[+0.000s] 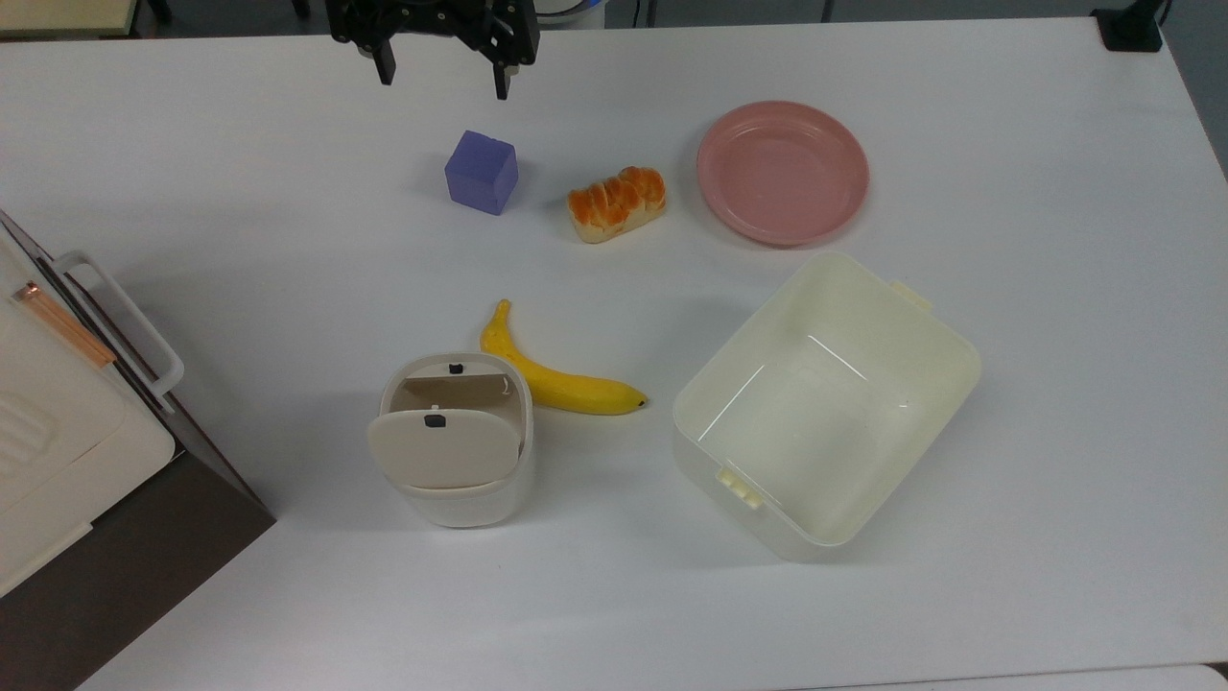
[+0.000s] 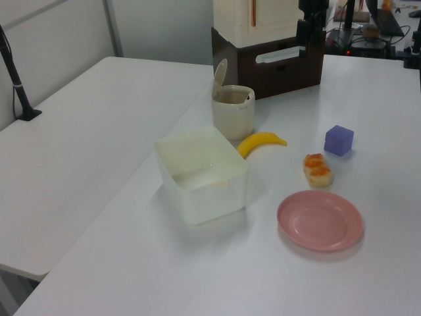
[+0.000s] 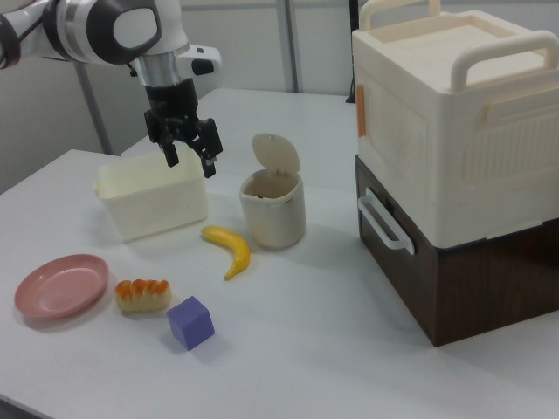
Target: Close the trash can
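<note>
Farther back, trash can (image 1: 459, 451) stands with lid (image 1: 443, 447) upright; our gripper (image 1: 443, 79), fingers spread and empty, should press the lid down from behind.

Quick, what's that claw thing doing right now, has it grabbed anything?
Gripper: open and empty, hanging in the air above the table, not touching the trash can, whose lid stands up.

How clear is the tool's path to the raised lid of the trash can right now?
Probably clear. The tool hangs open above the table, holding nothing, and the trash can has its lid standing up. The banana lies low beside the can, and the cream tub sits off to one side.
</note>
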### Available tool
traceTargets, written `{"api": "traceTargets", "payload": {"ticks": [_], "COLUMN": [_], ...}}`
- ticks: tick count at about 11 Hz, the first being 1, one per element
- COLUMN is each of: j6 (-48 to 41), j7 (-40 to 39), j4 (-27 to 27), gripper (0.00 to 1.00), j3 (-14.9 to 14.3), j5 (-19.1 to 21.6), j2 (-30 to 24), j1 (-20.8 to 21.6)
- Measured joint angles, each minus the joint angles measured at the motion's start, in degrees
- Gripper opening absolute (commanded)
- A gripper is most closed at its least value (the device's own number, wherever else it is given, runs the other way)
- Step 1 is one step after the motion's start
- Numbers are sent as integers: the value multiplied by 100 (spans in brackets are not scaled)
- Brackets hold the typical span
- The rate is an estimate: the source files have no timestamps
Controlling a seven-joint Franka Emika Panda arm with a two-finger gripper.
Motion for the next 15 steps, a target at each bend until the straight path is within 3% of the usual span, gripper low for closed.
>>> {"api": "traceTargets", "payload": {"ticks": [4,15], "j6": [444,356], "j7": [-8,-8], "j4": [-87,-125], "gripper": [100,100], "j3": [2,2], "j5": [-281,-283], "j2": [3,3], "j1": [34,37]}}
